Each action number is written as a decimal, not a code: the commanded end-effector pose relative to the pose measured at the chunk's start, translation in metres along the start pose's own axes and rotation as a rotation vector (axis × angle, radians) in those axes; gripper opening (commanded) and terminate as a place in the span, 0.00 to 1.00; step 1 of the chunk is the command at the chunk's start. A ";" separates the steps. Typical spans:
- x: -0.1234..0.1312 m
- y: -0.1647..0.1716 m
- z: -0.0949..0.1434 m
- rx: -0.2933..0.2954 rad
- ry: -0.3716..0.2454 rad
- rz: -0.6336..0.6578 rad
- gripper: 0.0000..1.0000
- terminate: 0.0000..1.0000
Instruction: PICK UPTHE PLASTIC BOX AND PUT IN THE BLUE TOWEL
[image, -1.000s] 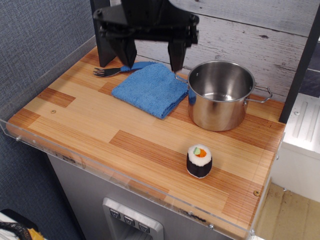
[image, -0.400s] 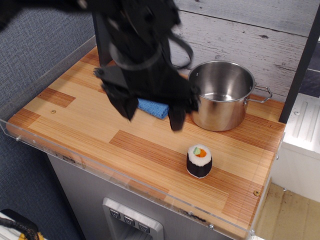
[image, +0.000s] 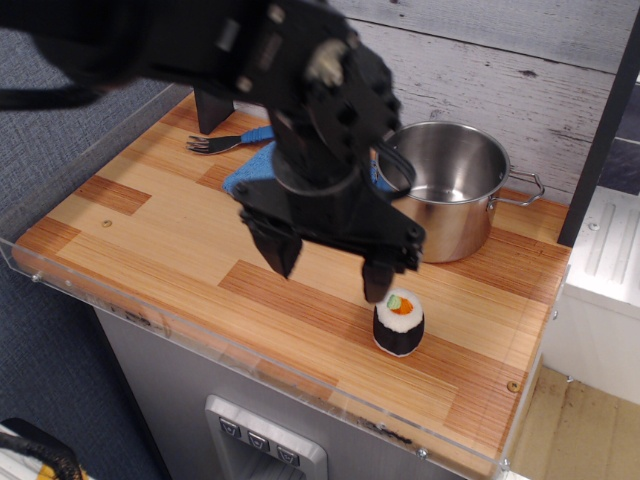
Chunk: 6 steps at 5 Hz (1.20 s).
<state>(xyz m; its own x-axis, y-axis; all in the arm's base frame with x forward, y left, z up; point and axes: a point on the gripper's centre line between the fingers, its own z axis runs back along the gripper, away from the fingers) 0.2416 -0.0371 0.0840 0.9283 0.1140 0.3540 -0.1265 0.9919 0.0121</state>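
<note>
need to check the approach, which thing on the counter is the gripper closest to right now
The sushi roll, the small black roll with a white top. The open gripper has one finger just above its left edge; the steel pot, blue towel and fork lie farther back.

Black arm, bulky rounded housing; claw (image: 328, 270) black, tapered fingers.

Legible text, labels, brands, numbers, signs: none found on any object or surface anywhere in the frame.

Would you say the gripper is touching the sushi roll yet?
Cannot tell: the only view shows the open gripper with one fingertip overlapping the sushi roll.
</note>
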 end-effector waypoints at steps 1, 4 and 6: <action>0.004 -0.008 -0.018 0.004 -0.001 -0.019 1.00 0.00; 0.006 -0.032 -0.044 -0.042 0.004 -0.016 1.00 0.00; 0.011 -0.033 -0.059 -0.014 -0.009 -0.019 1.00 0.00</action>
<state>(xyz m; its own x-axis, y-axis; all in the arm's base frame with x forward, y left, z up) 0.2734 -0.0657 0.0238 0.9373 0.0955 0.3352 -0.1075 0.9940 0.0176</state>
